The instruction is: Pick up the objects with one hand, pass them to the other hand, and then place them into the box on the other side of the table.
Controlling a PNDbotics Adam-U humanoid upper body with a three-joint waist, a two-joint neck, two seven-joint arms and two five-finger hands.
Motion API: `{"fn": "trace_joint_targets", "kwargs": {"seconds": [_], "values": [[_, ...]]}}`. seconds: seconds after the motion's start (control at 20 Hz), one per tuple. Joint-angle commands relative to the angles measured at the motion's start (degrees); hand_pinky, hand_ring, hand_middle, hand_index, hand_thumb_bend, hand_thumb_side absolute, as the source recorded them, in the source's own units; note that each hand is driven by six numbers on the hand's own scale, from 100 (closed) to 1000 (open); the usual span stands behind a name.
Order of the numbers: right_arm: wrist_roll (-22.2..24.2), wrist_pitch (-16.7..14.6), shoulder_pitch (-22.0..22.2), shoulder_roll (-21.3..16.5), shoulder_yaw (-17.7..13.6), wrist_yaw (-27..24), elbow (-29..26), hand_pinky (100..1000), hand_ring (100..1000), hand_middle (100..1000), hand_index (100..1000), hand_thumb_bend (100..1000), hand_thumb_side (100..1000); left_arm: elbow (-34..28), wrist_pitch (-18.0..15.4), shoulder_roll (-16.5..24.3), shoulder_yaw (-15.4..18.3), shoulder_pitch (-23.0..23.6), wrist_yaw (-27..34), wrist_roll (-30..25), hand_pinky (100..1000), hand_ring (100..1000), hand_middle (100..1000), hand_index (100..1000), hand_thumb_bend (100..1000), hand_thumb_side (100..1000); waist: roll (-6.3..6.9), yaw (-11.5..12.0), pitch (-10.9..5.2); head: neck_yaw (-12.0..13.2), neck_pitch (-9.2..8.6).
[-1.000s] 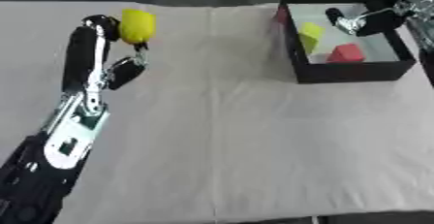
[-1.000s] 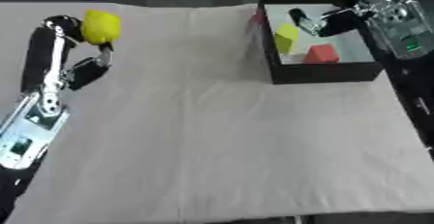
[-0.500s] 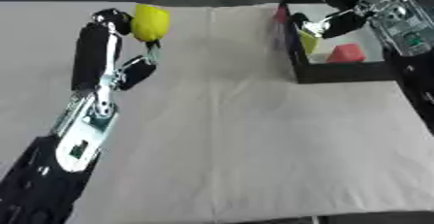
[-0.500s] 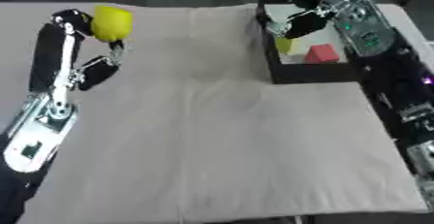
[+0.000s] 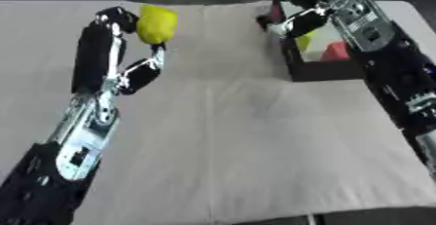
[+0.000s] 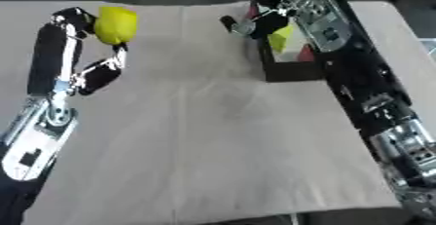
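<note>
My left hand (image 5: 119, 48) is raised over the table's left half, its fingers and thumb curled round a yellow lemon-like object (image 5: 156, 23). My right hand (image 5: 294, 19) reaches leftward from the right side, its fingers relaxed and holding nothing, at the left wall of the black box (image 5: 308, 70). Inside the box lie a yellow block (image 6: 280, 39) and a red block (image 5: 336, 51). The two hands are apart, with a stretch of cloth between them.
A pale cloth (image 5: 247, 136) covers the table. The box stands at the far right. My right forearm (image 5: 388, 58) crosses above the box's right side. The table's front edge runs along the bottom of both views.
My left hand has carried the yellow object up and to the right. My right hand has come out of the box to its left wall. The camera has also shifted.
</note>
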Motion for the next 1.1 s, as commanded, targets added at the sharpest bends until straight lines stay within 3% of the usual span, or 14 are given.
{"fn": "trace_joint_targets", "kwargs": {"seconds": [0.05,0.35,0.7,1.1], "values": [[11.2,-9.4,-1.5,-0.5,0.1,-0.4,-0.9,1000,1000,1000,1000,100,187,-0.9,-1.3,-0.7,-0.7,-1.5,-0.6,0.1,591,572,493,447,100,169,-0.09,0.1,-0.83,-0.5,-0.35],[14.7,-8.9,-1.9,0.8,0.6,-2.8,-1.1,1000,1000,1000,1000,100,174,0.1,-2.8,-1.7,-1.9,-1.6,-1.7,-0.3,594,574,494,448,100,161,-0.35,0.1,-0.52,-0.6,-0.32],[15.0,-8.7,-2.4,2.2,2.0,-3.3,-2.1,1000,1000,1000,1000,100,163,1.1,-3.2,-3.3,-2.3,-1.8,-3.0,0.1,592,572,490,447,100,160,-0.42,0.0,-0.57,-0.5,0.46],[15.0,-8.0,-2.8,4.2,2.9,-1.8,-2.2,1000,1000,1000,1000,100,189,1.5,-3.3,-5.3,-2.3,-2.4,-5.1,0.9,592,573,489,449,100,153,-0.13,0.9,-0.35,-0.3,-0.16]]}}
